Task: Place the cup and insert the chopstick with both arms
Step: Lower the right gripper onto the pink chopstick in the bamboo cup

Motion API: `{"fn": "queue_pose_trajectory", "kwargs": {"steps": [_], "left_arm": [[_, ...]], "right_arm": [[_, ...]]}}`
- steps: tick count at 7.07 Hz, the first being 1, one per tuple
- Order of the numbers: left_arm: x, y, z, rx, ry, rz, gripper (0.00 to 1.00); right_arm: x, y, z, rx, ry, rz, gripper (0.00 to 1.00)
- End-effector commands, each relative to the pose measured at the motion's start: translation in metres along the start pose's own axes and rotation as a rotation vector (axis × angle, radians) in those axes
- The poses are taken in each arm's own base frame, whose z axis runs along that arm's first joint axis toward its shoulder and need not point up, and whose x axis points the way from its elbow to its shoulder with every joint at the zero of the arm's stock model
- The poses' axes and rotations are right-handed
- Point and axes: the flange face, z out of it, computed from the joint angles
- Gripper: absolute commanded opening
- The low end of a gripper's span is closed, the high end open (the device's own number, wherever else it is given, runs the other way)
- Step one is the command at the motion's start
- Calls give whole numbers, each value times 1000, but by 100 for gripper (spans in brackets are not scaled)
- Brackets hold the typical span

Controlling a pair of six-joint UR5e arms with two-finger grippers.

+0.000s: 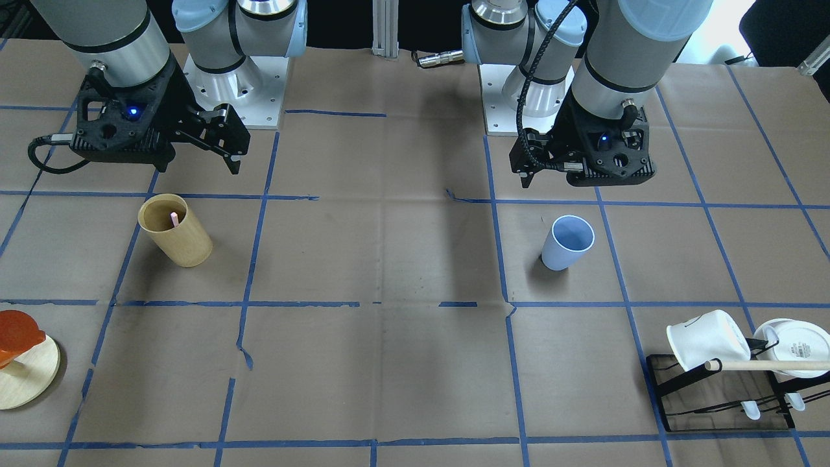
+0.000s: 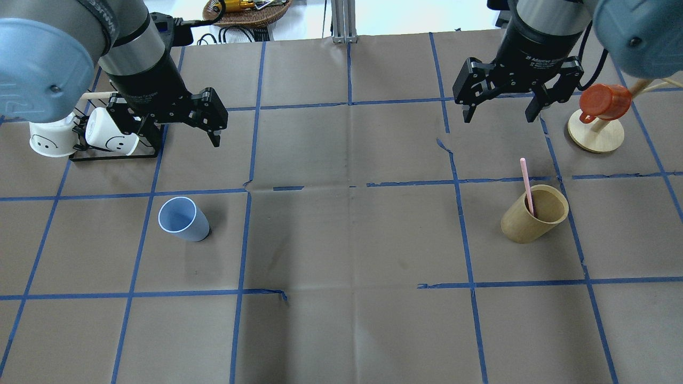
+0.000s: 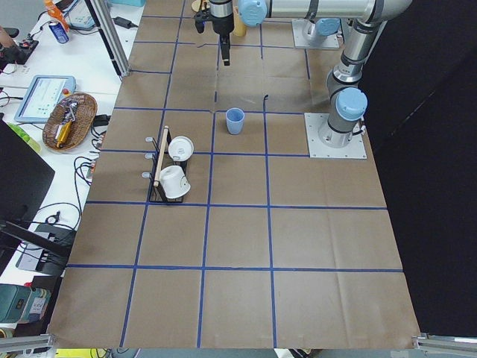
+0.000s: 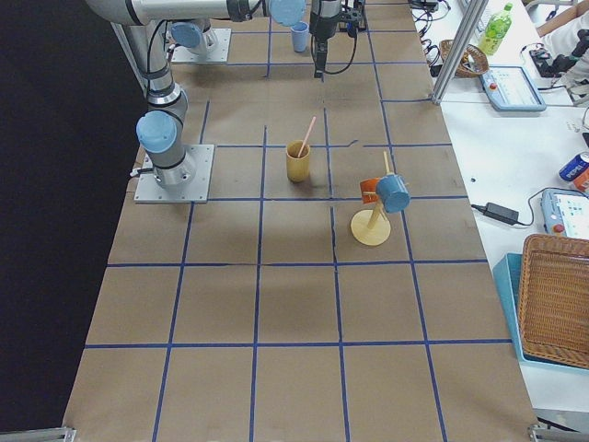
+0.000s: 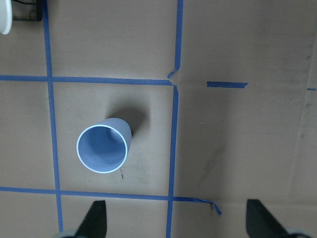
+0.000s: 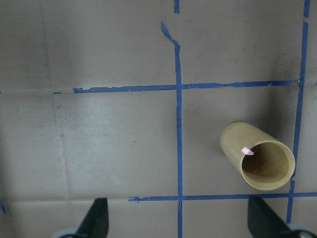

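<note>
Brown paper gridded with blue tape covers the surface [image 2: 341,330], and on its near half stand the task's two vessels, well apart. On the robot's left, a light blue plastic cup [image 2: 184,220] sits upright, mouth up, inside a taped square. On the robot's right, a tan bamboo cylinder holder [image 2: 533,216] stands with a thin pink chopstick [image 2: 526,178] set inside it, leaning on the rim and poking out above. Farther back, both arms hang above the surface, touching nothing. The left hand [image 5: 177,213] has its fingers spread wide, gripping nothing, with the blue cup in its wrist camera's view below. The right hand [image 2: 499,114] is likewise spread wide, holding nothing, poised beyond the bamboo holder. Behind the left arm, two white smiley-face mugs [image 2: 109,137] rest on a black wire rack [image 2: 114,154]. Behind the right arm, an orange-red mug [image 2: 603,101] hangs on a round-based wooden stand [image 2: 595,136]. At the far edge sits a wicker basket [image 2: 248,13].
</note>
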Motion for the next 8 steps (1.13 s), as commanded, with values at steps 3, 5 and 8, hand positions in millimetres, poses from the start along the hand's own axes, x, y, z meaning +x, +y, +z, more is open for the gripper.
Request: {"fn": "queue_pose_trajectory", "kwargs": {"steps": [3,5,8], "left_arm": [[1,11,3,-3,7,2,100],[-1,3,3,0,16,-5,100],[-3,1,2,2,18,4,100]], "right_arm": [[0,1,0,7,0,1,100],[1,-2,10,-15,-3,3,100],[4,1,8,-22,2,-541,100]]}}
